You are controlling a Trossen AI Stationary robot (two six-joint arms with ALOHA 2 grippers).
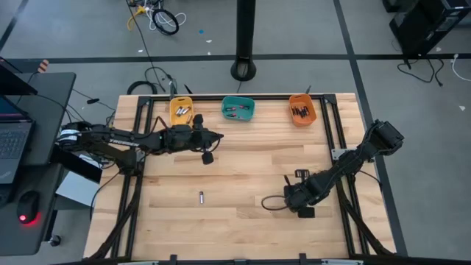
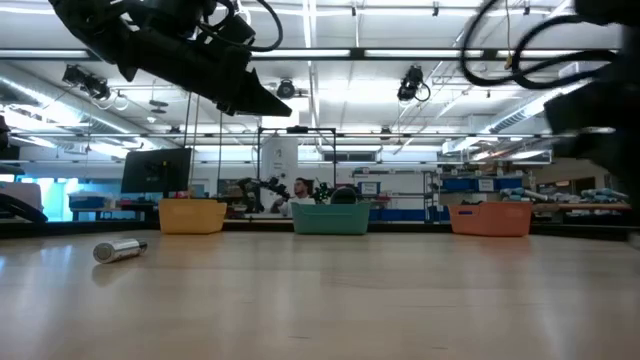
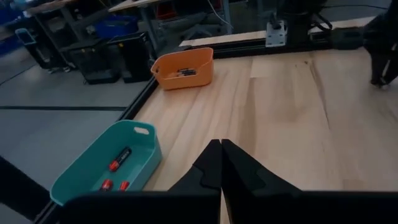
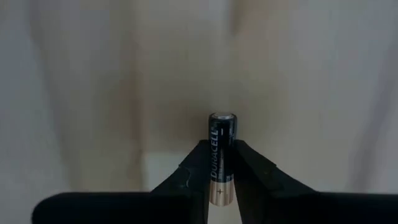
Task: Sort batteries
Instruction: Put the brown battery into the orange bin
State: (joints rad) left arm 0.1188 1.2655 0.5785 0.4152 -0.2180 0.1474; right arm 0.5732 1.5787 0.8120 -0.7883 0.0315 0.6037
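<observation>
The right hand (image 4: 221, 171) sits low over the front right of the worktop (image 1: 243, 169), clamped on a black-and-copper cell (image 4: 221, 152) that lies lengthwise between its fingers (image 4: 186, 177). To the left of it, a silver cell (image 1: 200, 196) lies alone on the wood, well apart from both arms. Farther back, the left hand (image 3: 221, 163) hangs above the worktop just in front of the bins, its fingers pressed together with nothing between them. Along the far edge stand three bins: a yellow bin (image 1: 181, 110) with a few cells in it, a teal bin (image 1: 238, 108) holding red-tipped cells (image 3: 119, 160), and an orange bin (image 1: 302, 110) holding dark cells.
</observation>
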